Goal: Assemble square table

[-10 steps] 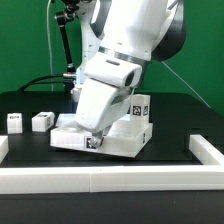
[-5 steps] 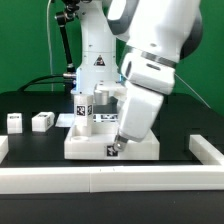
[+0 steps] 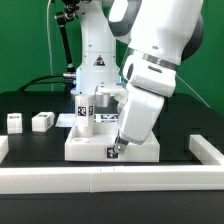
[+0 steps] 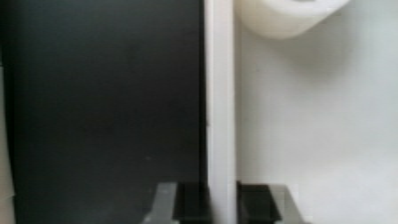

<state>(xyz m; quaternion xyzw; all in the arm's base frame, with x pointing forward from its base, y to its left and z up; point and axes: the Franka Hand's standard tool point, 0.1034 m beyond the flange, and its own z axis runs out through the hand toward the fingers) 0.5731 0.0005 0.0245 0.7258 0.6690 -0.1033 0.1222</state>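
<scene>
One block leg [image 3: 14, 121] and a second leg [image 3: 42, 120] rest on the bench [image 3: 30, 142], at 9 o'clock from the square slab [image 3: 86, 148]. The slab lies flat at bench centre. Being square, it has no long axis, and its near edge runs parallel to the front rail [image 3: 110, 181]. At that 6 o'clock edge the jaws are closed on a raised rim [image 4: 221, 100], with fingers [image 4: 178, 205] on both sides.

Exterior view: low, in front of the black tabletop [image 3: 30, 140], facing over the near white rail [image 3: 100, 182] toward the arm's base [image 3: 97, 65] at the far side. Wrist view: very close, looking past the gripper [image 4: 221, 200] along the slab's [image 4: 320, 130] rim [image 4: 221, 90]. Shared: the slab beside the gripper.
</scene>
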